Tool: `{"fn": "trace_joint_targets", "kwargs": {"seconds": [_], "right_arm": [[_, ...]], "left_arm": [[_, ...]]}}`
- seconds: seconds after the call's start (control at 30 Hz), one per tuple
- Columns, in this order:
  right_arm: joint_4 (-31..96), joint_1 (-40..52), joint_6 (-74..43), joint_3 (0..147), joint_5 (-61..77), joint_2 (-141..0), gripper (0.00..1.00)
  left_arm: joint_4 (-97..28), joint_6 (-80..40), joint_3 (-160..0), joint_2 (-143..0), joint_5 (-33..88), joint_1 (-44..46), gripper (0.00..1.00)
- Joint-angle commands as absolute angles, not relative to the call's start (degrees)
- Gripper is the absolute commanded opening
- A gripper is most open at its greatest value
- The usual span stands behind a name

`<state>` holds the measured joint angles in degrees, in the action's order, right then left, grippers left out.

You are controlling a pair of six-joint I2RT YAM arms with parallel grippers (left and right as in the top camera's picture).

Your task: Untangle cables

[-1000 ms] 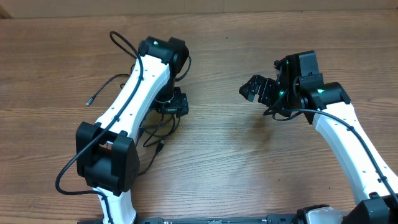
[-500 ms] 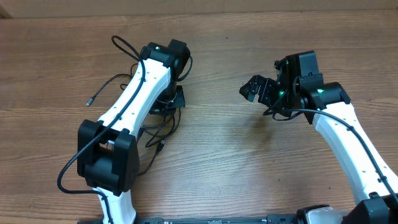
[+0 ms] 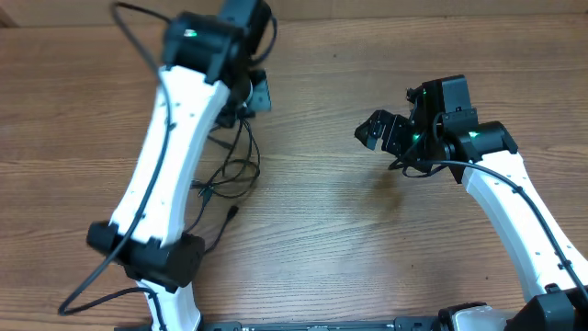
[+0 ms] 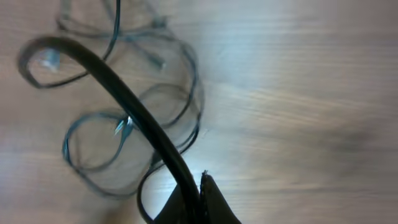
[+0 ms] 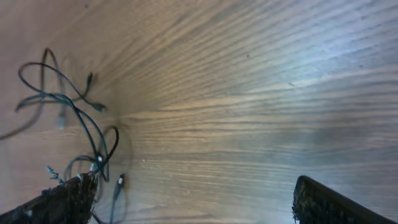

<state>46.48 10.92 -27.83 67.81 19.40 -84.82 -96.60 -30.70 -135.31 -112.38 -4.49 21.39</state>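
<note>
Left hand [image 4: 199, 200] clamps the cables [image 3: 241, 158] aloft; right hand [image 3: 373, 131] gapes wide.

Wood-grain table [image 3: 331, 239], thin blk cables [image 3: 241, 165] looped on it

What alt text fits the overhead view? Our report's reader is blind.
The left gripper, shut on a strand of the thin black cables, holds it above the wooden table, loose loops lying beneath. The right gripper hovers open, apart.
</note>
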Motion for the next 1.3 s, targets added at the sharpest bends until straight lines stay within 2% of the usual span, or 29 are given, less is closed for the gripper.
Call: {"fn": "trace_joint_targets", "kwargs": {"seconds": [0.0, 0.33, 0.47, 0.8, 1.0, 1.27], "right_arm": [[45.3, 10.7, -28.0, 68.6, 21.1, -84.9, 1.0], [45.1, 10.7, -27.6, 68.6, 21.8, -84.9, 1.0], [41.4, 10.7, -22.7, 68.6, 30.2, -84.9, 1.0], [20.5, 10.7, -19.4, 68.8, 54.6, -82.5, 1.0], [5.0, 11.6, -21.2, 68.8, 66.2, -80.8, 1.0], [-9.0, 18.8, -21.4, 68.8, 70.6, -80.6, 1.0]], "left_arm": [[-96.7, -28.7, -149.8, -108.2, -4.4, 21.4, 0.04], [-92.7, -23.7, -169.9, -101.4, -5.1, 21.4, 0.04], [-91.2, -23.6, -171.3, -98.0, -7.1, 21.4, 0.04], [-90.5, -21.8, -171.2, -94.1, -8.3, 21.4, 0.04], [-96.0, -22.6, -171.0, -96.0, -9.0, 21.4, 0.04], [-96.8, -31.1, -171.0, -99.8, -4.1, 21.4, 0.04]]}}
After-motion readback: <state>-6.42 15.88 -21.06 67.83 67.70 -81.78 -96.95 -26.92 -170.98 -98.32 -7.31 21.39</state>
